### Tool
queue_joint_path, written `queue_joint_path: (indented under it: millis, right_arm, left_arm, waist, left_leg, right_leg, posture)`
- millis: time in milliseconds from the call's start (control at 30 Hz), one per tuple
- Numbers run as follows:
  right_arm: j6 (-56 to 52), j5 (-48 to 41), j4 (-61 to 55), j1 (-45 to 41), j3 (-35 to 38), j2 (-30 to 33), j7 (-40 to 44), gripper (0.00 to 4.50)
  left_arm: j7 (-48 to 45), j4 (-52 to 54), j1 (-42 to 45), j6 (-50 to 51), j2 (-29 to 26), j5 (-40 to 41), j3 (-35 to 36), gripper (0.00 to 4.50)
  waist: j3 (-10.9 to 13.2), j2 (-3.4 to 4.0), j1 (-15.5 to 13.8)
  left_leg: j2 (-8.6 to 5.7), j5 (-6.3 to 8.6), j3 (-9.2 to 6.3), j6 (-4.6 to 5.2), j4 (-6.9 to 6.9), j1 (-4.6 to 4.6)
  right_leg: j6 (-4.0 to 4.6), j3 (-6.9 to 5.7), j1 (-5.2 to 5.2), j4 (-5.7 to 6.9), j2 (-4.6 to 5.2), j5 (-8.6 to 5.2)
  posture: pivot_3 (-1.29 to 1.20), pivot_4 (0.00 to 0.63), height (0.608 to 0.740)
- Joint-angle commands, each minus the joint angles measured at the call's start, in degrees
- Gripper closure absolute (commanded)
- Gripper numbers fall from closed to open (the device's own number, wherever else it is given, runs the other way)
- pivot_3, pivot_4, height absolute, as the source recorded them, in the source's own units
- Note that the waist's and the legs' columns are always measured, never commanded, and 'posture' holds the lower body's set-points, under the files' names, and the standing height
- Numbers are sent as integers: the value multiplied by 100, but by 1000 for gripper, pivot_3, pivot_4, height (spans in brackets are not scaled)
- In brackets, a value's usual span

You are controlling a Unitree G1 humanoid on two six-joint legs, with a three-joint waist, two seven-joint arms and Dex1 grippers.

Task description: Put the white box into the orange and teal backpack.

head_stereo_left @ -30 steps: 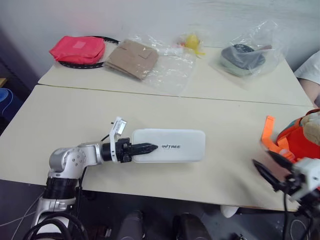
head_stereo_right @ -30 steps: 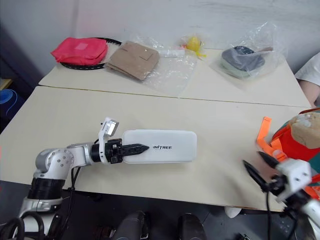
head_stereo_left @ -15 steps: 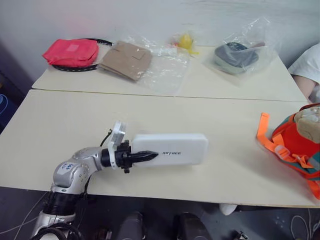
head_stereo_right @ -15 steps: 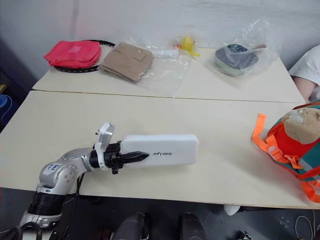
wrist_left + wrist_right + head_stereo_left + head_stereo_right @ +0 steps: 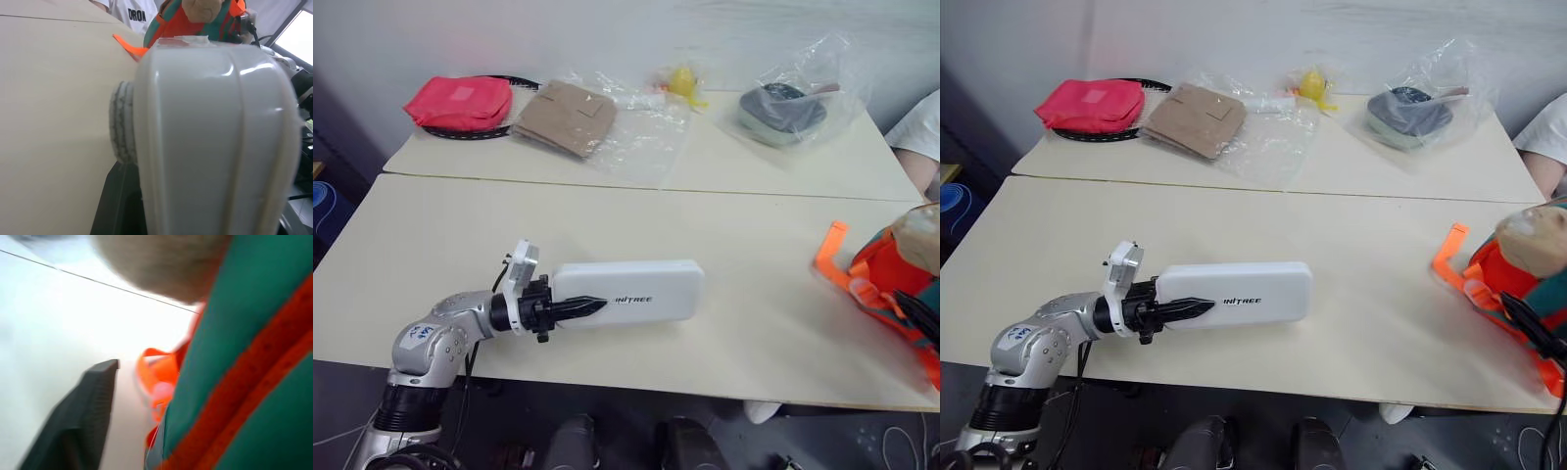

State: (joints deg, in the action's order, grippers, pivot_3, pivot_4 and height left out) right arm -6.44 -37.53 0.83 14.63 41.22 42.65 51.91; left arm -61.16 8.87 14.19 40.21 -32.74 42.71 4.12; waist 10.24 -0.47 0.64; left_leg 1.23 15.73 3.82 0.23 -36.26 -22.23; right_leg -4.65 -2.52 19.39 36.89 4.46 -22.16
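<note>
The white box (image 5: 631,292), long and glossy with grey lettering, is held just above the front of the cream table (image 5: 440,235). My left gripper (image 5: 590,305) is shut on its left end, one black finger across the top face. In the left wrist view the box (image 5: 215,137) looms close beside that finger (image 5: 117,205). The orange and teal backpack (image 5: 886,284), with a tan plush head and an orange strap (image 5: 829,250), sits at the table's right edge. My right gripper (image 5: 1530,329) is moving and closing at the backpack's front side, and the right wrist view shows teal and orange fabric (image 5: 244,362) pressed close.
On the far table lie a red pouch (image 5: 460,101) on a black loop, a tan cardboard packet in clear plastic (image 5: 566,116), a small yellow item (image 5: 683,83) and a grey object in a plastic bag (image 5: 783,108). A person's white sleeve (image 5: 922,137) shows at the right.
My right gripper has gone from the table's front right corner up against the backpack. The left wrist has rolled, tilting the box a little. The camera has shifted.
</note>
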Motion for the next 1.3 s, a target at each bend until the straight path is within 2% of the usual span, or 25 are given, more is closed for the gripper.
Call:
queue_joint_path:
  millis: [33, 167, 233, 367, 500, 600, 733, 800, 900, 967, 1133, 1200, 1300]
  right_arm:
    - [-55, 136, 162, -303, -308, 90, 139, 2708]
    - [-11, 185, -32, -686, -729, -44, 254, 4131]
    - [-231, 32, -470, -823, -1054, -113, 320, 4498]
    - [-1007, -481, -1949, -1142, -2068, -110, 407, 4498]
    - [-1995, -1420, -3346, -2114, -3133, -247, 31, 4498]
    - [-2697, -2471, -4059, -2424, -3369, -129, -249, 4498]
    - [-3151, -2961, -4307, -2049, -3264, 366, 78, 4498]
    - [-3141, -2777, -4105, -1854, -3129, 596, 360, 4498]
    - [-2993, -2352, -3717, -1933, -3053, 823, 641, 4498]
    - [-2973, -2250, -3582, -2114, -3107, 774, 573, 4498]
    - [-2977, -2023, -3428, -2391, -3377, 441, 458, 4498]
    - [-2985, -1918, -3343, -2479, -3453, 314, 403, 4498]
    - [-2990, -1773, -3269, -2622, -3569, 178, 385, 4498]
  left_arm:
    - [118, 269, -37, 7, -64, 265, 386, 3305]
    - [309, 228, -119, 52, -81, 336, 707, 3305]
    - [447, 79, -101, 85, -64, 396, 934, 3305]
    - [772, -380, -1, 117, -15, 511, 1410, 3305]
    - [905, -1014, -25, -6, -113, 449, 1844, 3305]
    - [919, -1212, -166, -175, -323, 138, 1858, 3305]
    - [1026, -1114, -201, -192, -336, 324, 2157, 3305]
    - [1001, -948, -265, -166, -373, 410, 2283, 3305]
    - [1122, -695, -370, 365, -447, 1131, 2855, 3305]
    - [1056, -370, -561, 487, -572, 1369, 3083, 3305]
    - [1245, 833, -950, 779, -719, 2434, 3764, 3305]
    - [1324, 1124, -975, 831, -820, 2687, 3819, 3305]
    - [1086, 1370, -967, 764, -970, 2569, 3396, 3305]
  waist:
    - [1, -2, -23]
    - [2, -3, -12]
    - [3, -5, 39]
    - [3, -5, 138]
    - [6, -10, 201]
    - [8, -13, 146]
    - [10, -31, 23]
    - [8, -43, -10]
    - [10, -47, -20]
    - [14, -54, 17]
    - [16, -55, 89]
    - [18, -52, 84]
    - [18, -51, 85]
  left_leg:
    - [0, 0, 0, 1, -2, 0]
    - [1, 0, 2, 0, -3, 1]
    - [4, 0, 3, 0, -3, 3]
    - [11, -1, 1, -2, 2, 4]
    - [28, -1, 2, -8, 4, 4]
    - [32, -4, -14, -23, 11, -3]
    - [23, 6, -28, -14, 4, -26]
    - [8, 17, -30, 5, -8, -33]
    - [-6, 33, -30, 32, -37, -48]
    - [-4, 44, -36, 48, -75, -64]
    - [-2, 43, -55, 45, -71, -67]
    - [-2, 32, -64, 25, -71, -70]
    - [-4, 30, -64, 26, -74, -70]
  right_leg:
    - [-1, 0, -1, 0, 0, 0]
    - [-1, 2, -1, 1, 0, 1]
    - [-1, 1, -1, 4, -2, 0]
    - [-1, 1, 5, 12, -8, 0]
    - [-1, 1, 17, 17, -23, 0]
    - [-1, -10, 24, 16, -25, 0]
    - [0, -18, 17, 4, -12, 1]
    - [0, -19, 11, -4, 5, 1]
    - [-6, -17, 9, -15, 22, 4]
    - [-9, -20, 11, -25, 23, 5]
    - [-10, -31, 11, -25, 22, 6]
    - [-10, -37, 10, -25, 21, 6]
    - [-10, -37, 7, -25, 21, 6]
  posture:
    - [0, 150, 740]
    - [0, 150, 740]
    - [0, 150, 740]
    - [0, 150, 740]
    - [0, 150, 740]
    - [0, 150, 740]
    - [0, 150, 740]
    - [0, 150, 740]
    - [0, 150, 740]
    - [0, 150, 740]
    - [0, 150, 740]
    - [0, 150, 740]
    - [0, 150, 740]
